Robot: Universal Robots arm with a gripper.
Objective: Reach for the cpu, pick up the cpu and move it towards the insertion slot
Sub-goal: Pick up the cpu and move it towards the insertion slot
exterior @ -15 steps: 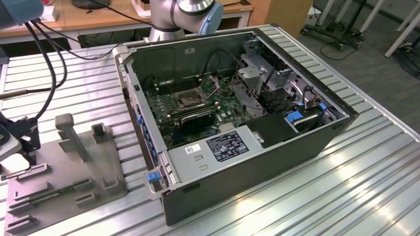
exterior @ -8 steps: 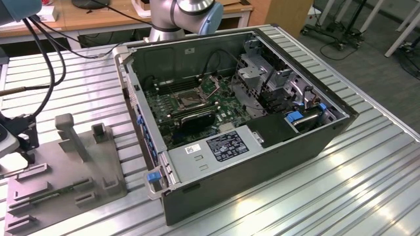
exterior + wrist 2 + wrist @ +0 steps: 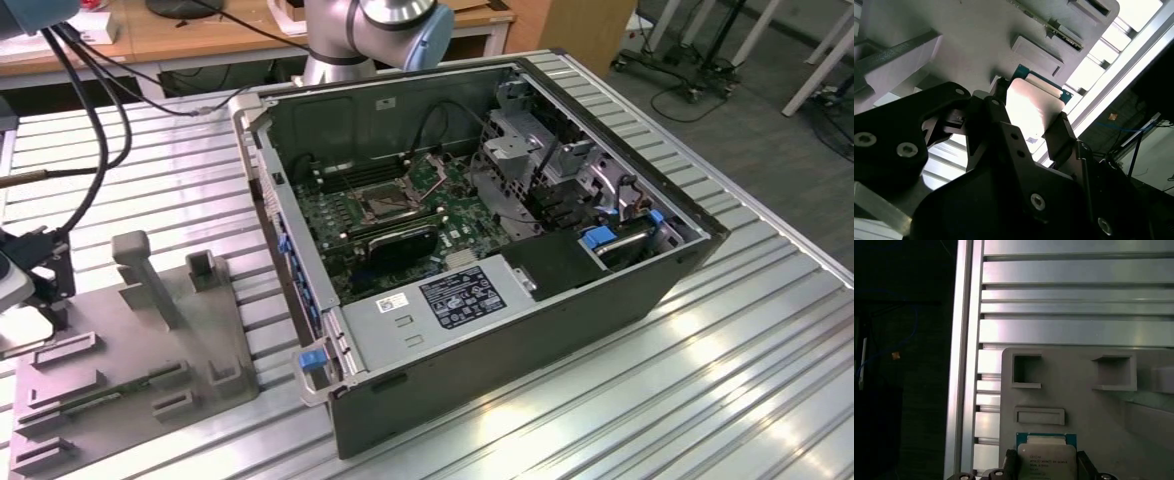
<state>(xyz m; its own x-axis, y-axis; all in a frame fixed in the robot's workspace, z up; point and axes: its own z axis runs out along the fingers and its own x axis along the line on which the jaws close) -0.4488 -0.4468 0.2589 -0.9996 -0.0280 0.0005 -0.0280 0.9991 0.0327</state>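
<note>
The cpu (image 3: 1046,460), a silvery square chip with a green rim, sits between my two black fingers over the grey fixture plate (image 3: 1079,400). In both wrist views my gripper (image 3: 1030,112) is shut on the cpu (image 3: 1029,107), one finger against each opposite edge. The chip hangs above the plate and does not rest on it. The insertion slot (image 3: 382,206), a dark square framed by a silver bracket, lies on the motherboard inside the open computer case, far to the exterior view's right of the fixture. My arm's end (image 3: 24,285) shows at the exterior view's left edge.
The grey fixture plate (image 3: 134,360) carries upright blocks and recessed pockets. The open computer case (image 3: 667,270) stands on the ribbed aluminium table (image 3: 747,380), with drive cages and cables along its inner right side. Black cables (image 3: 94,120) hang at the left. The table edge (image 3: 966,365) runs close by the fixture.
</note>
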